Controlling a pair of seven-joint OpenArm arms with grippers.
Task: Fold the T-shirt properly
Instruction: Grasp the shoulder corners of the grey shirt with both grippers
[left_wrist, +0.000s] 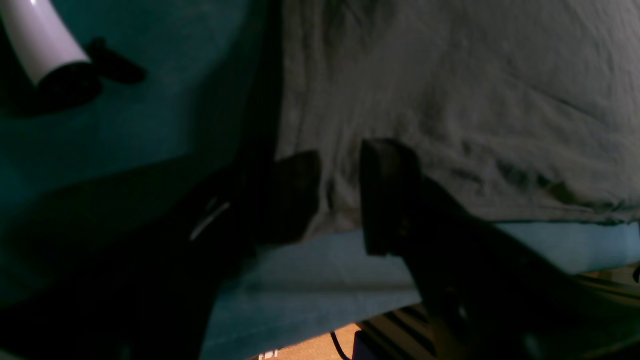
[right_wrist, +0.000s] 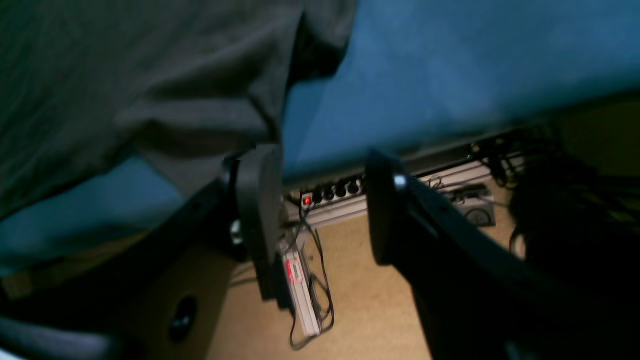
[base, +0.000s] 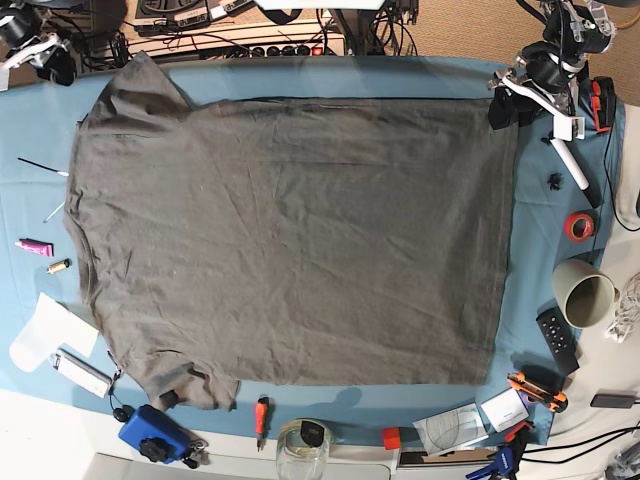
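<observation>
The T-shirt (base: 290, 240) lies spread flat and wrinkled across the blue-covered counter (base: 400, 75) (charcoal grey, sleeves toward the left of the base view). The left gripper (left_wrist: 340, 195) straddles its corner hem, jaws apart; the right gripper (right_wrist: 320, 205) hangs wide past the counter's edge. Red tape (base: 578, 226), a cup (base: 584, 293) and a remote (base: 556, 336) lie beside it.
</observation>
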